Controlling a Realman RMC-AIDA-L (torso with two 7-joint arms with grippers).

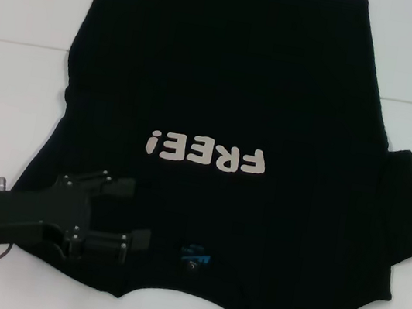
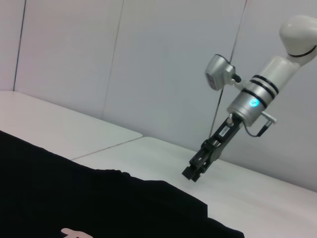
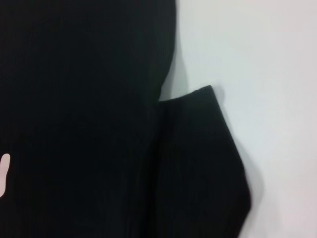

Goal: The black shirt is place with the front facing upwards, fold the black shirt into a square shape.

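Black shirt [image 1: 232, 88], soft matte cloth, lies flat front-up on white table [image 1: 26, 1], cream "FREE!" lettering [image 1: 206, 153] just beyond left gripper [image 1: 138, 210]. Its boxy fingers gape wide over the near shoulder, holding nothing. Right gripper [image 2: 195, 168] hangs beside the far sleeve; spread unclear.

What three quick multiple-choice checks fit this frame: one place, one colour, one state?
1. Where is the left claw?
A. Over the far hem
B. Over the shirt, near the neck label
C. Off the table

2. What colour is the lettering?
A. Cream
B. Red
C. Green

3. What state is the left claw in?
A. Shut on the collar
B. Out of sight
C. Open

Answers:
1. B: the left claw hovers over the black shirt beside the neck label.
2. A: the lettering reads cream.
3. C: its fingers stand apart.

The right claw hangs by the shirt's edge.
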